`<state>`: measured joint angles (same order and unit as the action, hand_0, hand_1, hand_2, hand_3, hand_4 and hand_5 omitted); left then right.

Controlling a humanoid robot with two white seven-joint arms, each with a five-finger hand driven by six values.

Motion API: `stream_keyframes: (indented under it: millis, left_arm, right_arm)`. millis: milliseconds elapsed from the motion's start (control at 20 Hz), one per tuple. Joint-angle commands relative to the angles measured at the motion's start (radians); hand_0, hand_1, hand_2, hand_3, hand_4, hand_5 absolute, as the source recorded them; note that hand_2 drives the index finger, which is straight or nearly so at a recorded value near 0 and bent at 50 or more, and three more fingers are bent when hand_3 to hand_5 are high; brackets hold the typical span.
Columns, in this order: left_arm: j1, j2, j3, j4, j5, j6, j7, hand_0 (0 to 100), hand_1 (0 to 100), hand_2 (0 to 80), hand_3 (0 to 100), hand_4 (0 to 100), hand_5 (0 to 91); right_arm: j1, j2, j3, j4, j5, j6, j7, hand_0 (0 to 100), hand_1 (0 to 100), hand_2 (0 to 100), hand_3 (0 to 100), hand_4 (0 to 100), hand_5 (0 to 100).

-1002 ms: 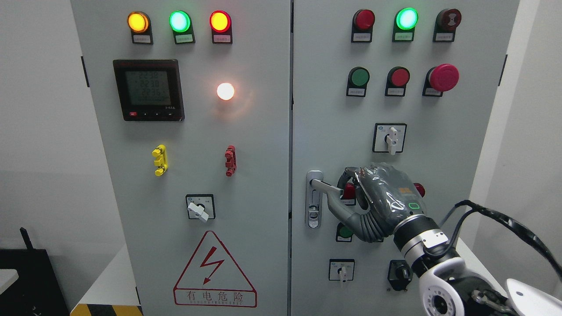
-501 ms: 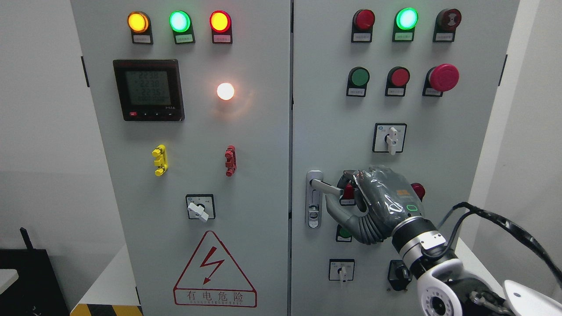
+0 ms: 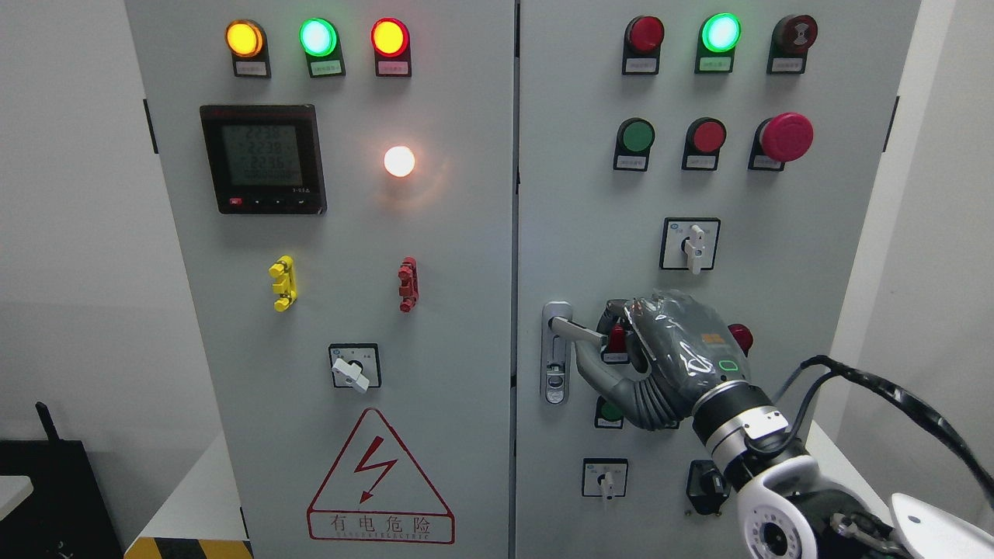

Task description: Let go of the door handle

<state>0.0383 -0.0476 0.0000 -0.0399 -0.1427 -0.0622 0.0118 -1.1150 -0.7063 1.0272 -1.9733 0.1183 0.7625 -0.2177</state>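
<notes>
The silver door handle (image 3: 576, 332) is a short lever that sticks out to the right from its lock plate (image 3: 554, 373) on the cabinet's right door. My right hand (image 3: 607, 335), in a grey glove, comes up from the lower right. Its fingers (image 3: 613, 312) curl over the lever's free end. The thumb (image 3: 594, 366) lies just under the lever, with a thin gap between them. The palm hides the panel behind it. My left arm is nowhere in the picture.
Around the hand on the right door are a red button (image 3: 739, 337), a green button (image 3: 610, 410), rotary switches (image 3: 690, 244) (image 3: 604, 477) and a red mushroom stop button (image 3: 784, 137). The left door (image 3: 349, 435) carries a meter, lamps and a warning triangle. A black cable (image 3: 893, 388) loops off my right wrist.
The thumb is still just below the lever. The hand has stayed at the same height, and its fingers still curl over the lever's end.
</notes>
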Motion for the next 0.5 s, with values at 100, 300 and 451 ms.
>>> stream_keyframes:
  millis: [100,300,451]
  left_arm:
    - [0.0,0.0,-0.025,0.0,0.0,0.001,0.001,12,39,0.0,0,0,0.0]
    - [0.0,0.0,-0.025,0.0,0.0,-0.001,0.001,12,39,0.0,0,0,0.0]
    - [0.0,0.0,-0.025,0.0,0.0,-0.001,0.001,12,39,0.0,0,0,0.0]
  right_arm:
    - [-0.002,0.004,-0.002,-0.002,0.0,-0.003,-0.002,58,30,61,100,98,100]
    - [-0.002,0.004,-0.001,-0.002,0.0,-0.003,-0.002,58,30,62,100,98,100]
    - [0.0,0.004,-0.001,-0.001,0.0,-0.003,-0.002,59,30,63,100,98,100]
